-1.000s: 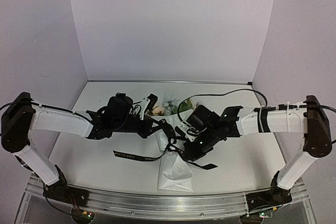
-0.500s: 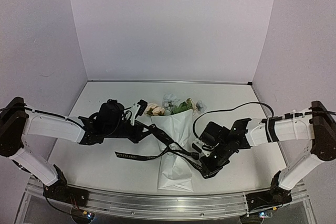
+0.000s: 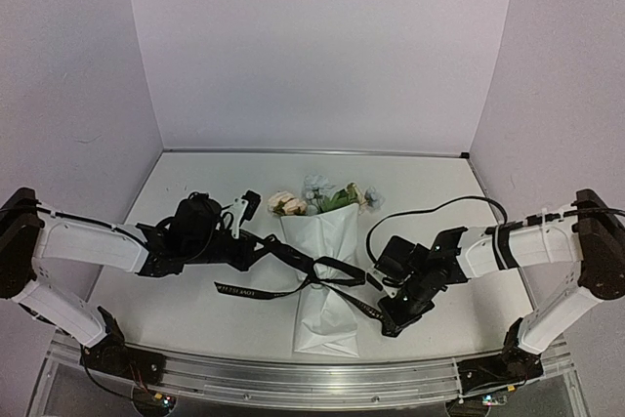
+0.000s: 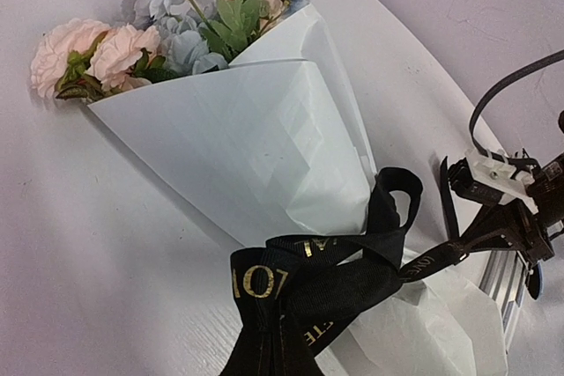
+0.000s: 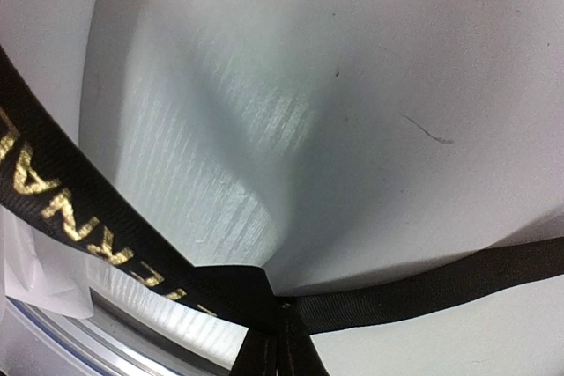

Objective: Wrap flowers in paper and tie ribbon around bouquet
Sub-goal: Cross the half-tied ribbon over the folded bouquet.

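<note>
Centrally, the bouquet (image 3: 328,241) is laid on the table (image 3: 195,175), blooms pointed away from the arms. The ribbon (image 4: 317,281) is looped round its paper waist; one strand is clamped in the left gripper (image 3: 256,239), another in the right gripper (image 3: 393,317).

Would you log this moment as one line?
left gripper: shut on black gold-lettered ribbon | right gripper: shut on ribbon | white paper-wrapped bouquet: ribbon looped around
</note>
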Tool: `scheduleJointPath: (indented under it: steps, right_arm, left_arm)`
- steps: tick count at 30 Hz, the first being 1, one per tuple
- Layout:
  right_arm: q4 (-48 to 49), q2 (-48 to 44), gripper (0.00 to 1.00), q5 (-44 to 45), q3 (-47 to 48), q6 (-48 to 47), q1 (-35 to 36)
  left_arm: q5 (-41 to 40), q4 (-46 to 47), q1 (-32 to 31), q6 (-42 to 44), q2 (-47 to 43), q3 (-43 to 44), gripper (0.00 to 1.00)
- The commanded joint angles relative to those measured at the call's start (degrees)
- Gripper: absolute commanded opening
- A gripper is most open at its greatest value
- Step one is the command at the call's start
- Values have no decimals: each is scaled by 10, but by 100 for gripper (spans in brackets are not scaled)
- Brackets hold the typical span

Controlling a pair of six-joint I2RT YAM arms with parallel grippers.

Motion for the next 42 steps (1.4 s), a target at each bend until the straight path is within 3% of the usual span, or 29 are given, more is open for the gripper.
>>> scheduleJointPath:
  steps: [1, 7, 12, 20, 24, 33, 37, 42]
  right_arm:
    - [-2, -3, 0, 52, -15, -5, 3]
    - [-11, -4, 0, 81, -19, -16, 2]
    - [-2, 7, 3, 49, 6, -24, 2]
    - [28, -11, 48, 20, 35, -56, 2]
    - [49, -12, 60, 27, 39, -70, 2]
    - [95, 45, 55, 7, 57, -45, 2]
    - [108, 62, 44, 10, 52, -28, 2]
    - [125, 52, 21, 32, 29, -12, 2]
  left_arm:
    - [-26, 4, 5, -16, -14, -11, 0]
    - [-32, -4, 5, -24, -11, -16, 0]
    - [1, -6, 5, -16, -2, -8, 0]
    - [48, -4, 5, -8, 25, 14, 0]
    - [50, 0, 5, -9, 24, 15, 0]
    - [50, -9, 5, -8, 25, 23, 0]
    - [36, -17, 5, -17, 19, 21, 0]
    - [-8, -8, 5, -50, -7, -9, 2]
